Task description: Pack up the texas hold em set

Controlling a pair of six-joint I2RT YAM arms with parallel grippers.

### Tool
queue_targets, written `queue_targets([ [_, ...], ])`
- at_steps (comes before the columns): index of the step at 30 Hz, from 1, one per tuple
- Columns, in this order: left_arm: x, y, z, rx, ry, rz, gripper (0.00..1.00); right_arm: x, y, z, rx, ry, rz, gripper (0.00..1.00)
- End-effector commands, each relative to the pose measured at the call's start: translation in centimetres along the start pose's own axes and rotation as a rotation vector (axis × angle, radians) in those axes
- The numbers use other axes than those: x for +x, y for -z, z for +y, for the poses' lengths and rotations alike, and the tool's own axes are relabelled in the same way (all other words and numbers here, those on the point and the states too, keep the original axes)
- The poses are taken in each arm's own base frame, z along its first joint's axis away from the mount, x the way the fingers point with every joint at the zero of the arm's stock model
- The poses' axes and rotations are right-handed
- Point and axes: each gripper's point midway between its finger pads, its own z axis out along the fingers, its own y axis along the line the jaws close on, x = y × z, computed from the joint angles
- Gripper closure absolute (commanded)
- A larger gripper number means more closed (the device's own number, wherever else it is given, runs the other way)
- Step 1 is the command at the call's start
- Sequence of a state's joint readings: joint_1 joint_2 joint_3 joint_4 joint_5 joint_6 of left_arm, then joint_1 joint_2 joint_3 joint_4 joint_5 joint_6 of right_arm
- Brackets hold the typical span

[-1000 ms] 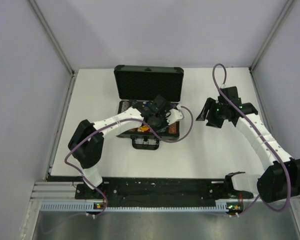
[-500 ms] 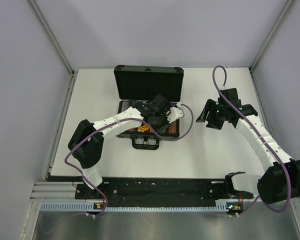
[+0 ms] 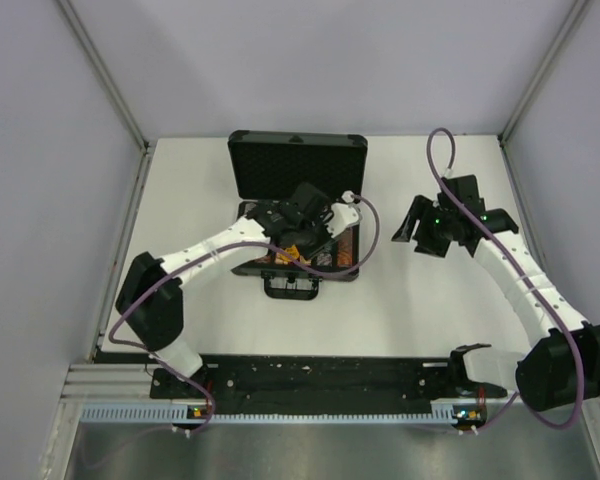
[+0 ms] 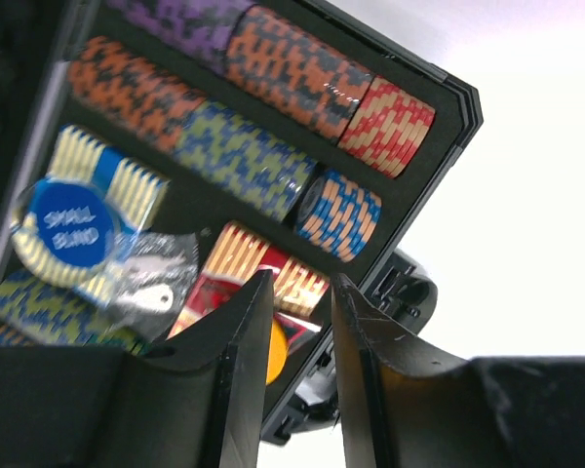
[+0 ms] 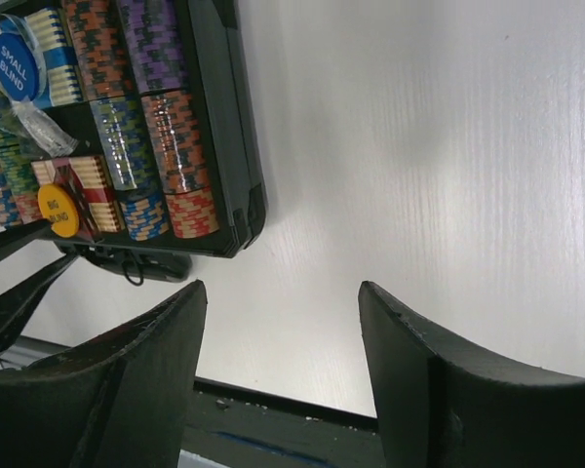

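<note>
The black case [image 3: 296, 165] lies open at the table's back, lid upright, with its handle [image 3: 290, 288] toward the arms. Rows of multicoloured chips [image 4: 273, 68] fill its tray. A blue "small blind" button [image 4: 71, 227], a yellow button [image 4: 276, 351] and a red card box [image 4: 214, 292] lie among them. My left gripper [image 3: 308, 222] hovers over the tray's near part; its fingers [image 4: 300, 283] stand a little apart and hold nothing. My right gripper [image 3: 420, 232] is wide open above bare table right of the case [image 5: 224, 146]. I cannot see the blue card box.
White table surface [image 5: 419, 146] extends right of the case. Grey walls enclose the back and sides. A black rail [image 3: 310, 375] runs along the near edge by the arm bases. The left arm's purple cable [image 3: 372, 240] loops beside the case's right edge.
My left gripper has risen a little over the same spot of the open case. The right arm has barely moved.
</note>
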State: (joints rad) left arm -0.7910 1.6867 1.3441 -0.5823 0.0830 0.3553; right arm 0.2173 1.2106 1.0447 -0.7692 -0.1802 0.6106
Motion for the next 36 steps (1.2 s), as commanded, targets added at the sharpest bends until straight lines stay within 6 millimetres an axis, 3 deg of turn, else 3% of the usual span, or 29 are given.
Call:
queue_targets([
  [1,-2.3,4.8,2.3,-0.119,0.108,-0.161,0.63,-4.5,1.6,2.8,-0.09,0.099,-0.148,0.34],
  [5,-2.2,8.1,4.5,-0.249,0.237,-0.268,0.62,-7.8,1.9,7.1,-0.259,0.211,-0.229,0.27],
  [12,0.3,15.1,8.9,-0.512,0.621,-0.478,0.49,-14.7,1.7,13.2,-0.415,0.406,-0.374,0.26],
  [16,1.9,18.2,9.9,-0.606,0.765,-0.55,0.2,-16.7,0.8,15.6,-0.452,0.485,-0.41,0.27],
  [20,2.9,20.9,10.4,-0.669,0.834,-0.584,0.08,-17.8,-0.6,17.2,-0.453,0.546,-0.455,0.27],
  [28,4.4,21.9,10.7,-0.694,0.907,-0.579,0.06,-18.6,-4.5,18.7,-0.387,0.69,-0.482,0.3],
  [36,4.7,21.9,11.0,-0.701,0.918,-0.568,0.06,-18.7,-5.8,19.8,-0.376,0.751,-0.483,0.53],
])
